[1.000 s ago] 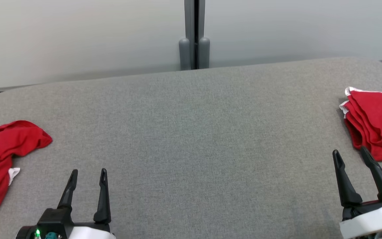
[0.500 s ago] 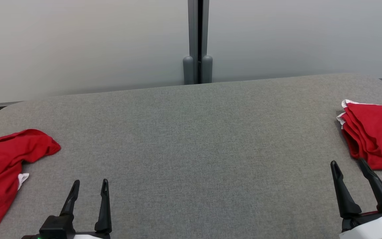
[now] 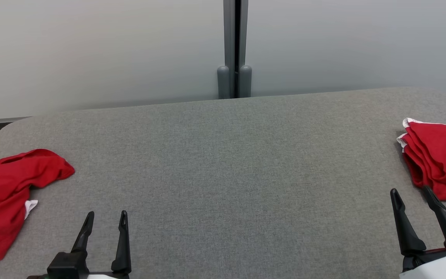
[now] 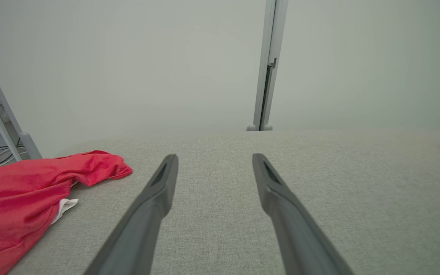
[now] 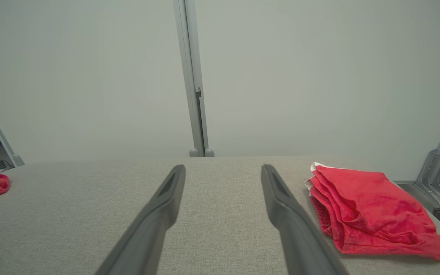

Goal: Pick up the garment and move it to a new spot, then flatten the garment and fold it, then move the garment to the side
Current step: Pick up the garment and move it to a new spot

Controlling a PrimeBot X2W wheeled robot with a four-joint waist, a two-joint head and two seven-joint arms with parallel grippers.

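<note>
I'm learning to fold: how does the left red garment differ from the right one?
The left garment lies crumpled and loose; the right garment is folded in layers. The left garment sprawls wide; the right garment is compact. Both are red with a little white.

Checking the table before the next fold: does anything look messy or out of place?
A red garment at the table's left edge lies crumpled, white fabric poking out; the folded garment at right looks tidy.
</note>
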